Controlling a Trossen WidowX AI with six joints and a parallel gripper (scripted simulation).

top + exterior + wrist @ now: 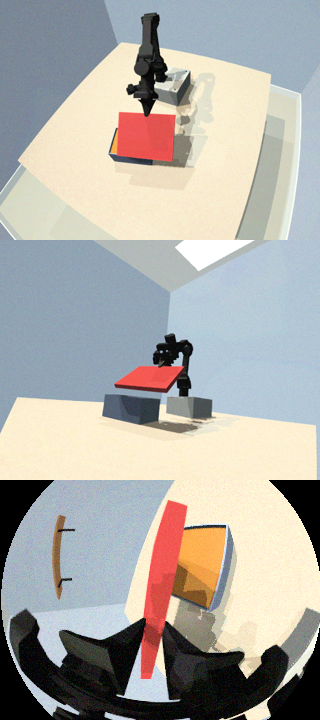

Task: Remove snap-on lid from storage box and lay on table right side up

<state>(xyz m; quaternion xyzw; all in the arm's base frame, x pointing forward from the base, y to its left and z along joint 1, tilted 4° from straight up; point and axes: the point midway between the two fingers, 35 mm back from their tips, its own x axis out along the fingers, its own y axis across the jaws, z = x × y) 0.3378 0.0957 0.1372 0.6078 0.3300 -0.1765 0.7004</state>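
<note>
We're gripping the lid point(146, 136) point(151, 378) point(162, 575) by its edge w/ the claw point(146, 114) point(160, 366) point(154, 623), holding it tilted above the box point(133, 159) point(129, 407) point(222, 575), off to one side & not touching. The box is sitting on the table point(219, 155) point(155, 457) point(270, 570), partly uncovered, orange inside showing.

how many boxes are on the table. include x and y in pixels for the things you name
1 open box, blue point(133, 159) point(121, 407) point(227, 570), under the raised red lid point(146, 136) point(149, 378) point(162, 570). The grey block point(169, 97) point(180, 406) is the arm's base. Others could be hidden.
</note>
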